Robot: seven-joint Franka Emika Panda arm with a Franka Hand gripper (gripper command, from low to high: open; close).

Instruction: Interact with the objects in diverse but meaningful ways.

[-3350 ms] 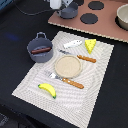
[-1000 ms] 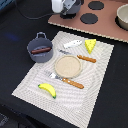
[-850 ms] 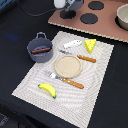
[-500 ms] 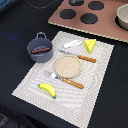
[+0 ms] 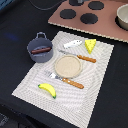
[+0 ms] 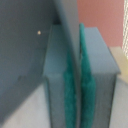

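Observation:
A grey-blue handled pot [image 5: 40, 49] stands at the far corner of the striped mat, on the exterior view's left, with a dark brown bar [image 5: 41, 49] lying inside it. A white-and-blue tool [image 5: 73, 44] and a yellow cheese wedge [image 5: 90, 45] lie along the mat's far edge. The yellow banana [image 5: 47, 89] rests near the front edge. The exterior view does not show my gripper. In the wrist view my gripper [image 6: 79, 70] fills the picture, its teal pads [image 6: 70, 85] closed on the thin wall of a grey pot.
A round tan plate [image 5: 67, 66] sits mid-mat between an orange-handled knife [image 5: 80, 56] and an orange-handled fork [image 5: 67, 80]. The mat [image 5: 100, 95] lies on a black table. Behind it is a pinkish toy stove board [image 5: 107, 22] with dark burners and a bowl [image 5: 123, 16].
The gripper that hung over the stove board at the top of the exterior view has moved out of that view. The objects on the mat have not moved.

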